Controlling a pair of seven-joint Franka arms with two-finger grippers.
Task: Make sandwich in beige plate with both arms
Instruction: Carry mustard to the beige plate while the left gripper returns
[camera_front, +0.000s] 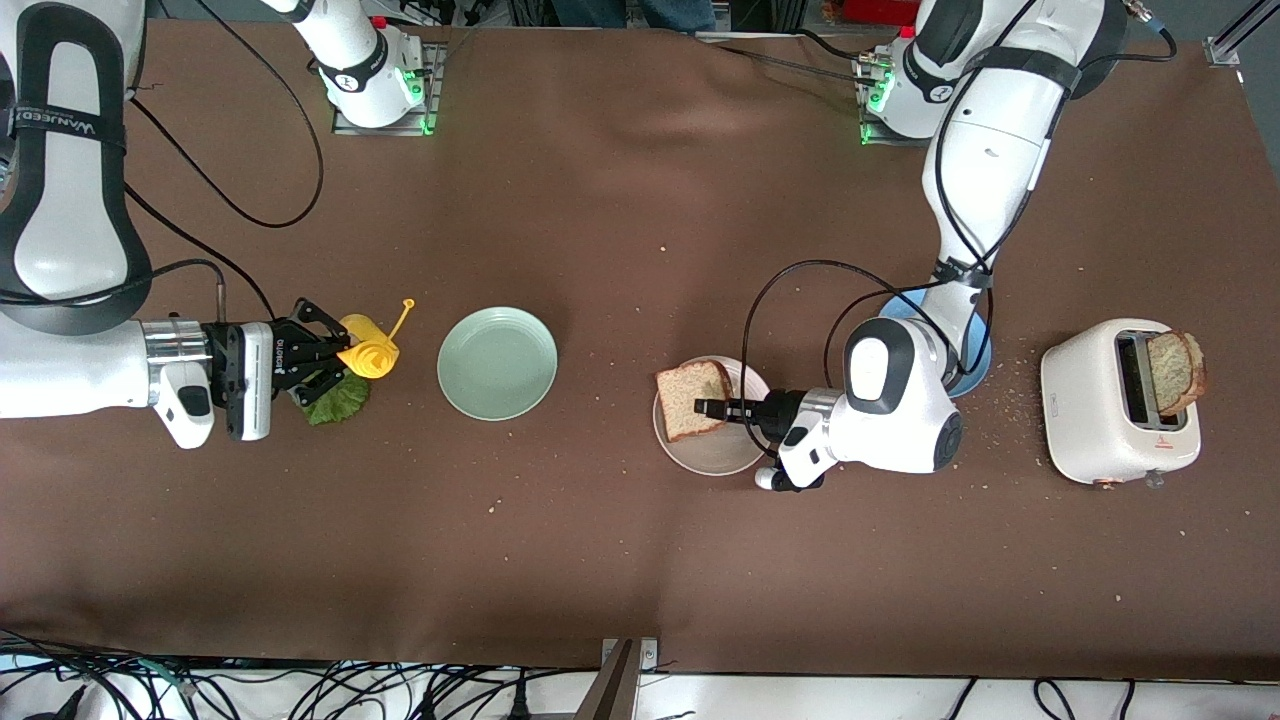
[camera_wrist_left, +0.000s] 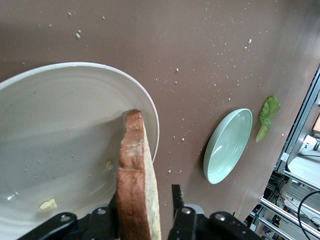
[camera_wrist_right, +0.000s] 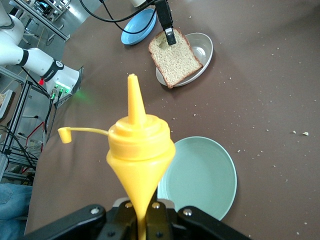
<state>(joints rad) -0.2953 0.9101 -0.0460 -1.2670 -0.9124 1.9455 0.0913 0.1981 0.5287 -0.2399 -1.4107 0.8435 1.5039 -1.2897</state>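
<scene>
One bread slice (camera_front: 692, 398) lies tilted on the beige plate (camera_front: 715, 455), leaning on its rim. My left gripper (camera_front: 712, 408) is down at the slice, open, with its jaws on either side of it. In the left wrist view the crust (camera_wrist_left: 135, 175) stands between the fingers, with a gap to one finger (camera_wrist_left: 176, 200) above the plate (camera_wrist_left: 60, 125). My right gripper (camera_front: 335, 360) is shut on a yellow squeeze bottle (camera_front: 370, 355), above the lettuce leaf (camera_front: 335, 400) on the table. The bottle (camera_wrist_right: 140, 145) stands in the middle of the right wrist view. A second bread slice (camera_front: 1175, 372) sticks out of the toaster.
A mint-green plate (camera_front: 497, 362) sits between the lettuce and the beige plate. A blue plate (camera_front: 975, 370) lies partly under the left arm. A white toaster (camera_front: 1120, 400) stands toward the left arm's end. Crumbs are scattered on the brown cloth.
</scene>
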